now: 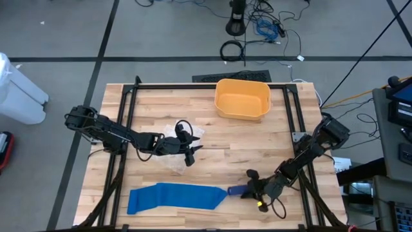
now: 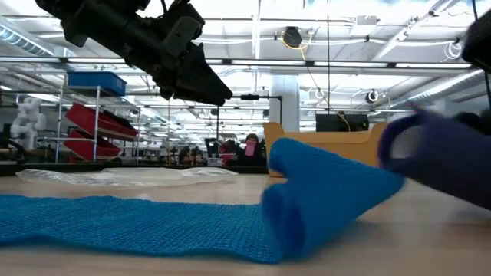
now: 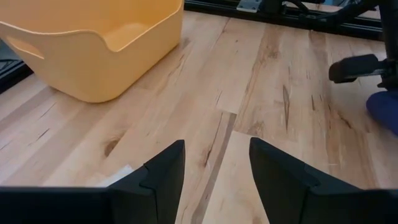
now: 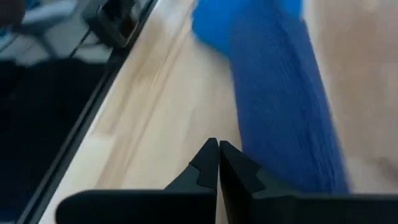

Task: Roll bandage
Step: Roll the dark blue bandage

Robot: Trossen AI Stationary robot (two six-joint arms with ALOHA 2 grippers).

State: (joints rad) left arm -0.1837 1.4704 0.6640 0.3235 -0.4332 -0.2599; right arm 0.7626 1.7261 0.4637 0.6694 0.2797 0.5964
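Blue knit bandage strip point(image 1: 174, 196) flat along lower worktop point(image 1: 212, 135). Right pincer point(image 1: 248, 189) pressed together at its rolled end; left pincer point(image 1: 190, 153) spread, mid-frame.

Industrial lab, storage racks point(image 2: 96, 115), ceiling striplights point(image 2: 322, 65)

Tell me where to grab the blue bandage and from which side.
Grip the blue bandage at its narrowed, partly rolled end beside the shut right gripper, probably coming from the right. That end stands up off the table; the rest lies flat. The open left gripper hovers mid-table.
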